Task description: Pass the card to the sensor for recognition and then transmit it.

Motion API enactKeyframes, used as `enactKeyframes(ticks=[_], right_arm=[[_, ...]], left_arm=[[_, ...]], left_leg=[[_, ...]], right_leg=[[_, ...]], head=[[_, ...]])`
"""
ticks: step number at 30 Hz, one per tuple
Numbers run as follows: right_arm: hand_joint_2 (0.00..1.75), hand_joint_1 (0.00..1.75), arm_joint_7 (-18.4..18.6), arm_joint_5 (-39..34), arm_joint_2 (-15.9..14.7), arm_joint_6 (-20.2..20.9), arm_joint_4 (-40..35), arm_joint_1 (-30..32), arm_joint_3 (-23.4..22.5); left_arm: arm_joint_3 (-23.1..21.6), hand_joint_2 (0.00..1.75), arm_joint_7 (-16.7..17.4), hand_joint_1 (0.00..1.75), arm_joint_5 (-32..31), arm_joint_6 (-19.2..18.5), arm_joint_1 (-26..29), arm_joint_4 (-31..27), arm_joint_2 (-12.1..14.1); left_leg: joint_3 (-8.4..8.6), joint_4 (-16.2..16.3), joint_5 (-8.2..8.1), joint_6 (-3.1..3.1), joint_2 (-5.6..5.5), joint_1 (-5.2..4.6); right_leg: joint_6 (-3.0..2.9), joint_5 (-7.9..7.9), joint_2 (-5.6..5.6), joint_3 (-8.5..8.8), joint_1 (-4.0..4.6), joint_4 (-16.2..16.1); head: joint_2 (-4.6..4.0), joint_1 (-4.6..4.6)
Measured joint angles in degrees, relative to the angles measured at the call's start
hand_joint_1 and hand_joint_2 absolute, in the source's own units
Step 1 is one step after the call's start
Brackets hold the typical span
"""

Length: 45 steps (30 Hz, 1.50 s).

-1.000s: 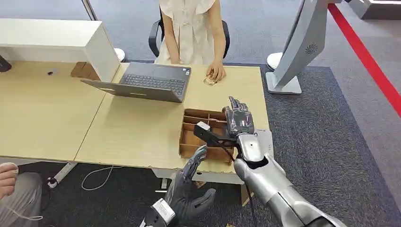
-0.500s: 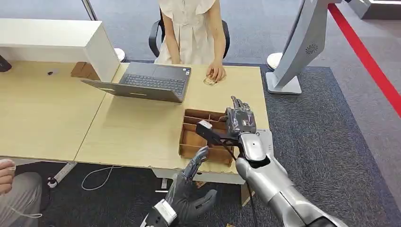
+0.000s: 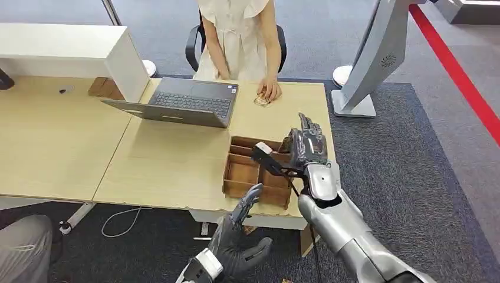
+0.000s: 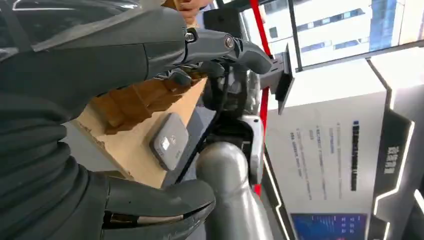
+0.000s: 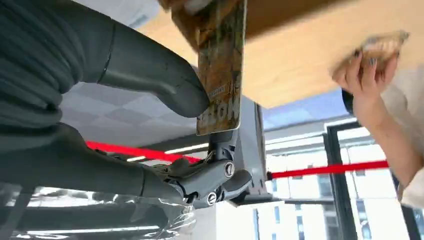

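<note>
Head view. Right hand [image 3: 308, 146] raised above the wooden divided tray [image 3: 247, 172] on the light wood table [image 3: 171, 159]; left hand [image 3: 239, 239] below the table edge, fingers spread. Open laptop [image 3: 183, 101] before a seated person [image 3: 239, 35].

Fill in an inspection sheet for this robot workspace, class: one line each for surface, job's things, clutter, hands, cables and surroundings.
Surface: light wooden table, mostly bare at the near left.
Job's things: card pinched in the right hand above the wooden divider tray; flat grey device, possibly the sensor, near the table's edge.
Clutter: open laptop; white box at far left.
Hands: right hand holds the card; left hand below the table's near edge, fingers apart, holding nothing.
Cables: white cable looped on the floor under the table.
Surroundings: seated person across the table, hand on a small item; grey carpet, red floor line.
</note>
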Motion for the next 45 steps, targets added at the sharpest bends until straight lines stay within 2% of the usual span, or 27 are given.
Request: enactKeyframes(ticks=[6, 10, 16, 19, 20, 24, 31, 40, 45], right_arm=[[1.75, 1.75, 4.09, 0.79, -3.02, 4.75, -9.86, -1.5, -3.08], [1.75, 1.75, 5.48, 0.79, -5.61, 5.6, -14.96, -1.31, -4.65], [1.75, 1.75, 6.49, 0.85, -8.07, 7.19, -18.09, -0.64, -5.55], [1.75, 1.75, 6.86, 1.29, -8.87, 8.77, -18.51, -0.61, -5.55], [1.75, 1.75, 7.1, 1.57, -9.09, 10.59, -18.62, -0.74, -5.53], [1.75, 1.75, 7.14, 1.64, -9.24, 14.98, -18.0, -2.23, -5.18], [1.75, 1.75, 6.99, 0.24, -8.04, 17.24, -15.16, -7.53, -3.98], [1.75, 1.75, 5.18, -2.03, -5.03, 16.26, -9.03, -13.99, -1.94], [1.75, 1.75, 5.09, -3.04, -4.24, 15.06, -6.13, -15.49, -1.05]], left_arm=[[0.0, 1.75, -0.26, 0.0, -0.24, -0.96, -0.03, 0.46, -0.11], [0.0, 1.75, -0.26, 0.0, -0.72, -2.31, -0.03, 0.74, -0.24], [0.0, 1.75, -0.26, 0.0, -1.01, -4.15, -0.06, 0.94, -0.28], [0.0, 1.75, -0.28, 0.0, -1.09, -5.14, -0.09, 0.98, -0.31], [-0.02, 1.75, -0.26, 0.0, -1.05, -5.62, -0.12, 1.01, -0.31], [-0.55, 1.75, -1.01, 0.0, -0.85, -6.62, -0.57, 1.44, -0.48], [-1.66, 1.75, -1.59, 0.0, 0.31, -6.54, -1.35, 1.88, -0.63], [-2.88, 1.75, -1.9, 0.0, 1.62, -5.33, -2.01, 2.58, -0.65], [-3.26, 1.75, -2.03, 0.0, 1.88, -5.14, -2.3, 3.1, -0.72]], left_leg=[[0.03, 0.01, 0.0, 0.0, 0.0, -0.02], [0.03, 0.01, 0.0, 0.0, 0.0, -0.04], [0.03, 0.01, 0.0, 0.0, 0.0, -0.03], [0.02, 0.01, 0.0, 0.0, 0.0, -0.03], [0.02, 0.01, 0.0, 0.0, -0.01, -0.02], [0.0, 0.01, 0.0, 0.01, -0.01, -0.02], [-0.01, 0.01, 0.01, 0.01, -0.01, -0.02], [-0.03, 0.01, 0.01, 0.01, -0.02, -0.01], [-0.03, 0.01, 0.01, 0.01, -0.03, -0.01]], right_leg=[[0.0, 0.0, 0.0, 0.02, -0.01, -0.02], [0.01, 0.01, 0.0, 0.02, -0.03, -0.02], [0.01, 0.0, 0.01, 0.01, -0.03, -0.02], [0.0, 0.0, 0.0, 0.01, -0.02, -0.02], [0.0, 0.0, 0.0, 0.02, -0.02, -0.01], [0.0, 0.01, 0.0, 0.02, -0.03, 0.02], [0.0, 0.01, 0.0, 0.01, -0.03, 0.03], [0.0, 0.01, -0.01, -0.01, -0.02, 0.04], [0.0, 0.01, -0.02, 0.0, -0.02, 0.03]], head=[[0.0, -0.02], [0.0, 0.0], [0.0, -0.02], [0.0, 0.0], [0.0, -0.02], [0.0, -0.02], [0.0, -0.02], [0.0, -0.02], [0.0, -0.02]])
